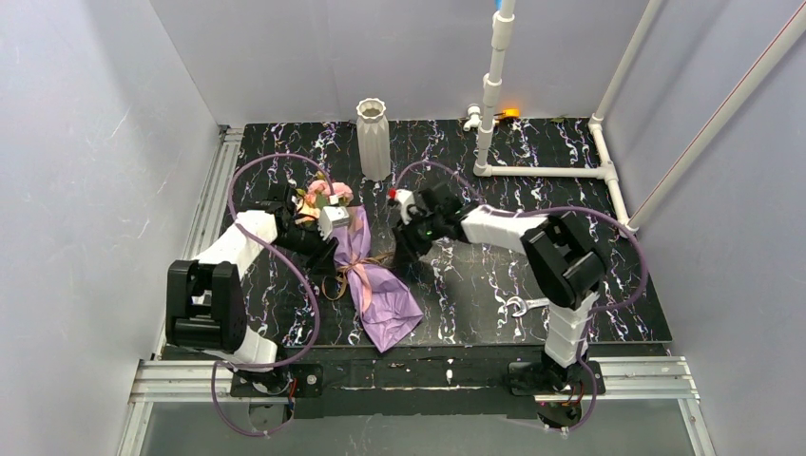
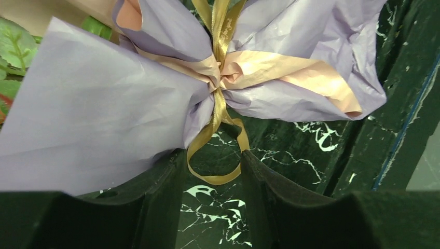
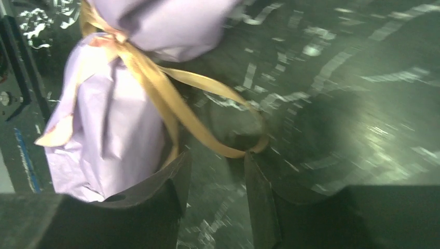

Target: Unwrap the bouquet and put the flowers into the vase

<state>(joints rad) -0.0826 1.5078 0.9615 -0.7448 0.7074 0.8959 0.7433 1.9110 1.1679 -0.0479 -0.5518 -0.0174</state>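
The table is black with white squiggles. The bouquet lies flat on it, a bit left of the middle. Its paper tail points to 5 o'clock, toward the near edge. Its flowers point to 11 o'clock. The paper is purple on one side and peachy pink on the other. The wrap is not off yet. A gold ribbon is tied tight round the middle of the paper, and its loops lie loose on the table.

The left gripper comes at the bouquet from 9 o'clock. Its two fingers are a little way apart, not wide, and they hold nothing. One ribbon loop lies on the table in the gap between them. One finger is right up against the purple paper.

The right gripper comes in from 3 o'clock. Its fingers are a little apart too, with nothing squeezed between them. A ribbon loop reaches one fingertip. That picture is blurry, so I cannot tell if the loop is hooked on it.

Farther back, at 12 o'clock from the bouquet, the white vase stands up straight, well apart from the flowers. White pipes lie at the far right, at 2 o'clock.
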